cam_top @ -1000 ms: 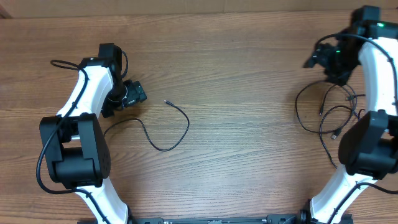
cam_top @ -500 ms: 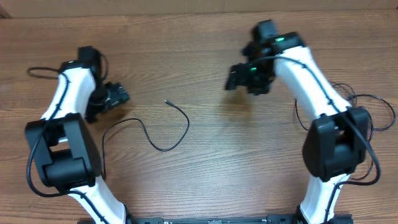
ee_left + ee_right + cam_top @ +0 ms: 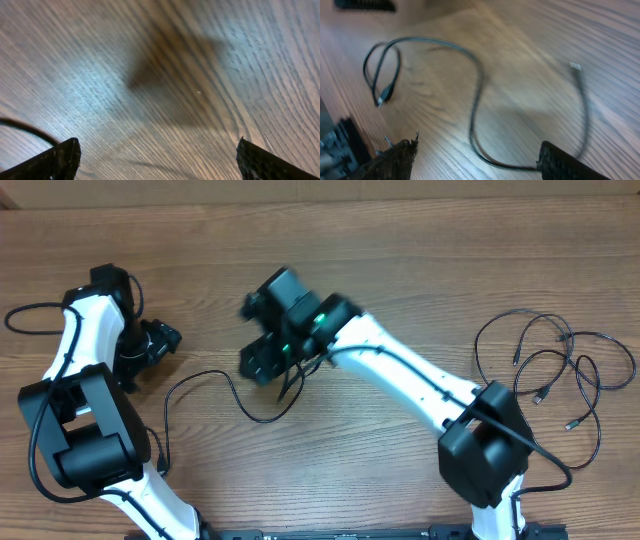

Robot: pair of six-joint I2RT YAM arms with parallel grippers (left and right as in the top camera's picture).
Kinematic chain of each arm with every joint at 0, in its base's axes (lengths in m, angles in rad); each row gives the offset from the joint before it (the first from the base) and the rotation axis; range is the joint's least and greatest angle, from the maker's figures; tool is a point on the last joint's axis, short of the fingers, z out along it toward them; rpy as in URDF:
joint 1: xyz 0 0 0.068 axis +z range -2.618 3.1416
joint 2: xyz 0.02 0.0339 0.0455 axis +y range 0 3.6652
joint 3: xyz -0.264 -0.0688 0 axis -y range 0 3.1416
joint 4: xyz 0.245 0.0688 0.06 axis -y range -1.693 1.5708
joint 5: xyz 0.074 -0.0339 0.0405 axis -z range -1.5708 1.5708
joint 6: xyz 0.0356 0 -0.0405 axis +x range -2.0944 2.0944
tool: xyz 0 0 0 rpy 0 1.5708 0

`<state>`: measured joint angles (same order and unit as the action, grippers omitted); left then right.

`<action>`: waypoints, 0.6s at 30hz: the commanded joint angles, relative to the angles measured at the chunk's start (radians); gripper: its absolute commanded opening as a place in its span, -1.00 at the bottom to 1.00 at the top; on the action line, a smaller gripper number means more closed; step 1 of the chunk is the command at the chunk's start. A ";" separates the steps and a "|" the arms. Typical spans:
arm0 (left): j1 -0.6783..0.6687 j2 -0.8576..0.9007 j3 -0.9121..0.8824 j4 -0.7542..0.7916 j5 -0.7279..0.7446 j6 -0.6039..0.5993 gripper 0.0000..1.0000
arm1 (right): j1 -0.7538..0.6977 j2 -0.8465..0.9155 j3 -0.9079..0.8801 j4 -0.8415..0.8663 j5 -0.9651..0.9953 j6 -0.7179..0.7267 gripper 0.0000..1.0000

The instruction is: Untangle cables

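Observation:
One thin black cable [image 3: 255,418] lies loose on the wood left of centre. My right gripper [image 3: 262,362] hangs over its right end, open. In the right wrist view that cable [image 3: 476,102] snakes from a small loop at the left to a plug [image 3: 575,65] at the right, and its lowest bend runs between the fingertips of the right gripper [image 3: 480,162], ungripped. Several more cables [image 3: 548,360] lie tangled at the far right. My left gripper [image 3: 158,340] is open at the far left, and the left gripper [image 3: 157,160] shows only bare wood between its fingers.
The wooden table [image 3: 400,270] stretches back to a far edge along the top of the overhead view. My right arm [image 3: 400,375] lies diagonally across the middle. A dark cord [image 3: 22,129] crosses the left edge of the left wrist view.
My right arm has swung from the tangle at the far right across to the single cable left of centre. My left arm has drawn further left, its gripper still open.

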<state>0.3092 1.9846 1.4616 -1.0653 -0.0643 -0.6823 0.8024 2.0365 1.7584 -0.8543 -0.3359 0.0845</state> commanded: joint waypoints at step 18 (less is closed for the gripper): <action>0.114 0.005 0.011 -0.060 0.013 -0.186 0.99 | 0.154 0.222 -0.005 0.227 0.178 -0.097 0.62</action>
<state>0.4316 1.9846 1.4616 -1.1255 -0.0559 -0.8402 0.9562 2.2211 1.7584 -0.6388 -0.1669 -0.0040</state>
